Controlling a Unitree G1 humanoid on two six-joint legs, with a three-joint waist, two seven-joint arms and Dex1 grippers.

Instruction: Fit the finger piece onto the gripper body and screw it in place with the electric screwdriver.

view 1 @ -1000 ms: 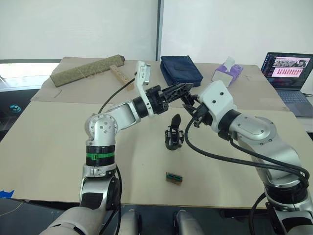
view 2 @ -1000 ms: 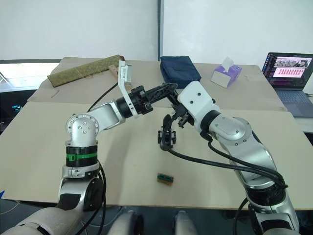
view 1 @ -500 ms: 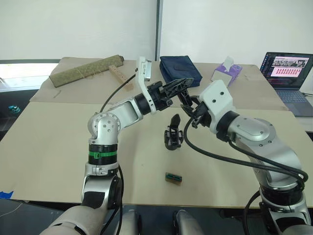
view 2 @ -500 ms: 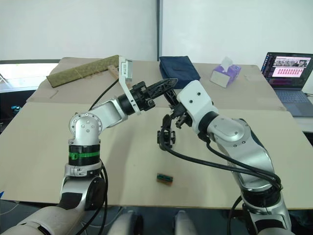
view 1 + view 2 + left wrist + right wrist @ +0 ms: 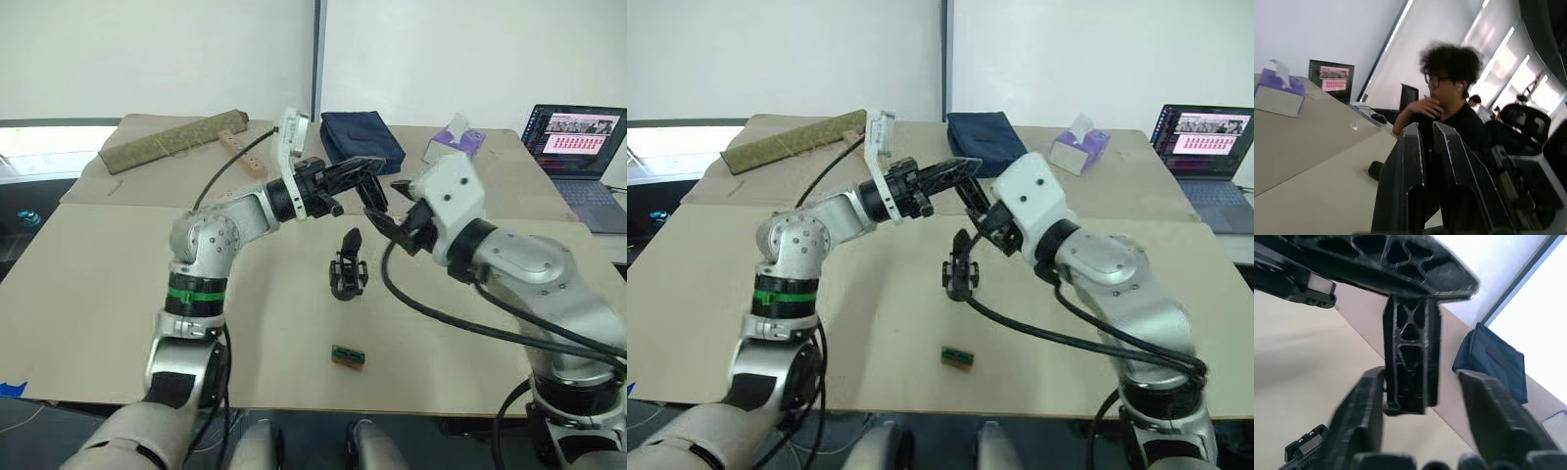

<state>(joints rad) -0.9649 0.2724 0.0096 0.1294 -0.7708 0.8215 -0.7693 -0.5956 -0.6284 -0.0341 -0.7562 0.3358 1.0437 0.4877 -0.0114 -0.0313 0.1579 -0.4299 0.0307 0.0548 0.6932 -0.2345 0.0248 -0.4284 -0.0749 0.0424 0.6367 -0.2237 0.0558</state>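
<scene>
Above the middle of the table, my left gripper [image 5: 375,164] is shut on the finger piece [image 5: 1410,362], a small black latticed wedge that hangs down from its fingertips. My right gripper [image 5: 384,208] is open, one finger on each side of that piece. The near finger [image 5: 1364,411] is very close to the piece and the other stands apart from it. The gripper body [image 5: 346,269] stands upright on the tan table [image 5: 98,284] below both grippers, touched by nothing. The electric screwdriver is out of view.
A small green-and-brown block [image 5: 348,355] lies near the front edge. At the back are a rolled mat [image 5: 174,140], a wooden strip [image 5: 240,152], a blue pouch [image 5: 362,140], a tissue box [image 5: 454,142] and a laptop [image 5: 578,147]. A person [image 5: 1449,98] sits beyond the table.
My right wrist has shifted a little up and to the right and turned. My left elbow has swung left. The left gripper still holds the finger piece at about the same spot.
</scene>
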